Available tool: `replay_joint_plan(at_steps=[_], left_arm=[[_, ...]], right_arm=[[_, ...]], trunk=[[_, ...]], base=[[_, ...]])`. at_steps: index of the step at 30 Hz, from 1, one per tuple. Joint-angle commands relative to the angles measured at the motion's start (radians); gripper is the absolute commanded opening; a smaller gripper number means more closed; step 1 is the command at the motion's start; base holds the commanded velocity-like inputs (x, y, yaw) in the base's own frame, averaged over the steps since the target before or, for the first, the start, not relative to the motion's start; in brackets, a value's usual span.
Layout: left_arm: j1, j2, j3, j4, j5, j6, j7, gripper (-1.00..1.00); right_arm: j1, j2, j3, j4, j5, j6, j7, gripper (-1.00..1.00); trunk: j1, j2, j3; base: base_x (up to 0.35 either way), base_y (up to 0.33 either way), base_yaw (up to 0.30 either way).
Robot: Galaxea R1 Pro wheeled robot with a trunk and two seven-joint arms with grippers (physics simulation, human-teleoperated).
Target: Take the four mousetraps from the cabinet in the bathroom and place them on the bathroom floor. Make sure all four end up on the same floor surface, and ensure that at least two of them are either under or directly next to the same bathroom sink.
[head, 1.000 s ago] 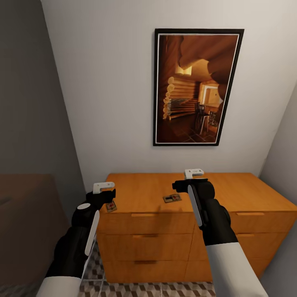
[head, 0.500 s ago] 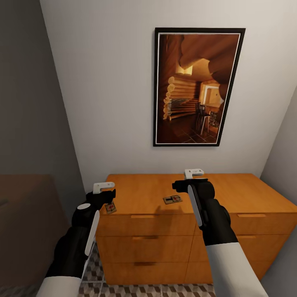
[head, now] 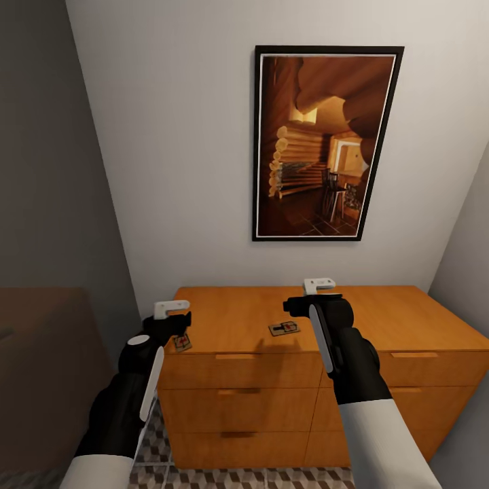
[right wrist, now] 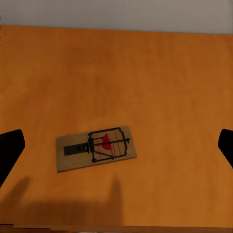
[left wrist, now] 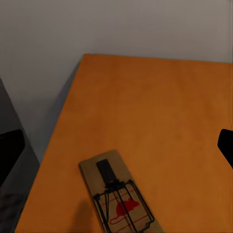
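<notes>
Two mousetraps lie on top of the orange wooden cabinet (head: 238, 309). One mousetrap (head: 182, 342) sits at the front left corner, partly behind my left gripper (head: 178, 324). In the left wrist view this trap (left wrist: 116, 194) lies just short of the open left gripper (left wrist: 118, 150). The other mousetrap (head: 284, 327) lies near the front middle, just left of my right gripper (head: 299, 307). The right wrist view has that trap (right wrist: 95, 147) flat between the wide-open fingers of the right gripper (right wrist: 118, 145). Both grippers hover above the top and hold nothing. A strip of the cube-patterned bathroom floor (head: 258, 477) runs below the cabinet.
The cabinet has drawers with wooden handles (head: 238, 392) on its front. A large framed picture (head: 326, 142) hangs on the white wall behind it. A dark wall (head: 47, 204) closes in on the left and a grey wall (head: 472, 272) on the right.
The head view shifted very slightly a second ago. Both grippers and both mousetraps are where they were.
</notes>
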Motion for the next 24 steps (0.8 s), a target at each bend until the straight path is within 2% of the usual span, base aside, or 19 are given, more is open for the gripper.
replay_joint_plan(at_steps=[1,4,11,15,24], left_arm=[[-0.001,0.0,-0.001,-0.001,-0.011,0.005,-0.006,1.0],[-0.001,0.0,-0.01,0.0,-0.012,0.006,-0.014,1.0],[-0.001,0.004,-0.089,0.0,-0.013,0.008,-0.041,1.0],[-0.001,0.005,-0.112,0.0,-0.012,0.008,-0.046,1.0],[-0.001,0.006,-0.133,0.001,-0.012,0.009,-0.052,1.0]], right_arm=[[-0.001,0.0,0.0,-0.001,0.003,0.005,0.0,1.0],[-0.001,0.0,-0.001,-0.001,0.002,0.005,0.001,1.0],[-0.001,-0.002,-0.004,-0.001,-0.001,0.005,0.003,1.0],[-0.001,-0.002,-0.002,-0.001,-0.002,0.005,0.004,1.0],[-0.001,-0.005,-0.002,-0.002,-0.003,0.005,0.006,1.0]], trunk=[[0.0,-0.001,-0.001],[0.0,-0.001,-0.001],[0.0,-0.001,-0.001],[0.0,-0.001,-0.001],[0.0,-0.001,-0.001]], base=[[0.0,0.0,0.0],[0.0,0.0,0.0],[0.0,0.0,0.0],[0.0,0.0,0.0],[0.0,0.0,0.0]])
